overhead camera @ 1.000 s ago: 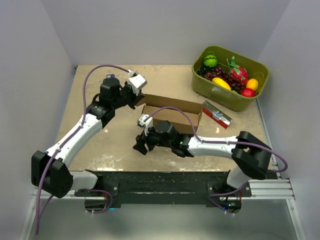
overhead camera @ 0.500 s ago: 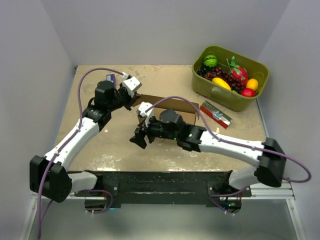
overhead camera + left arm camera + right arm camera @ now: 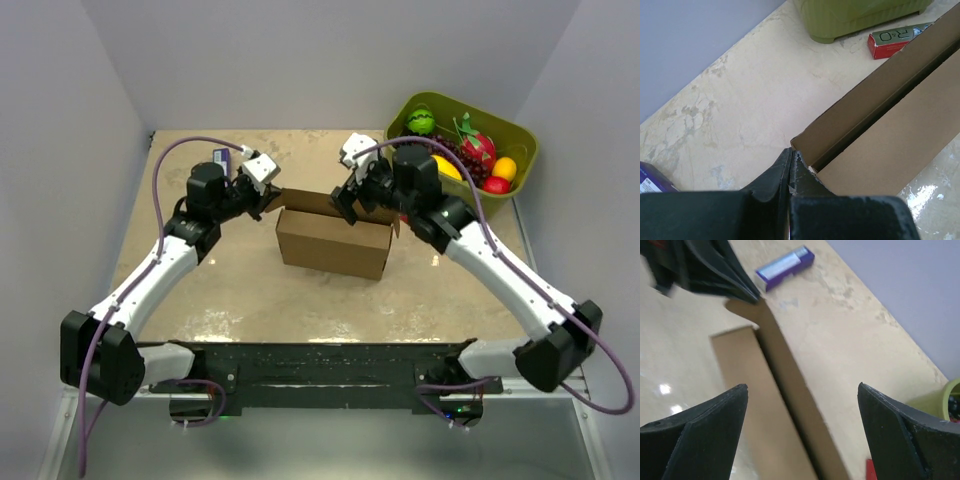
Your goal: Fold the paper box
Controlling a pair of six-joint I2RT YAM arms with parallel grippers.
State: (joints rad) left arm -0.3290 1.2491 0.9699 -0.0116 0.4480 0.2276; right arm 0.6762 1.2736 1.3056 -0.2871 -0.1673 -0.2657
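Two arms flanked the paper box (image 3: 333, 243), which stood near the middle of the counter (image 3: 250, 290) as a shallow brown carton. Its plain front wall faced the arm bases, and a long flap was raised along its rear edge. Left fingers (image 3: 782, 175) were clenched on the box's left rear corner, pinching the end of that flap between their tips. Right fingers (image 3: 345, 204) hung spread wide above the box's rear edge, toward its right end, grasping nothing; whether either tip touched the cardboard could not be told. Green bin (image 3: 495, 205) with fruit sat beyond the box's right rear corner, close to it. Red packet (image 3: 892, 36) lay on the counter between the box and the bin. Purple packet (image 3: 785, 267) lay beyond the box's left rear corner, behind the left fingers.
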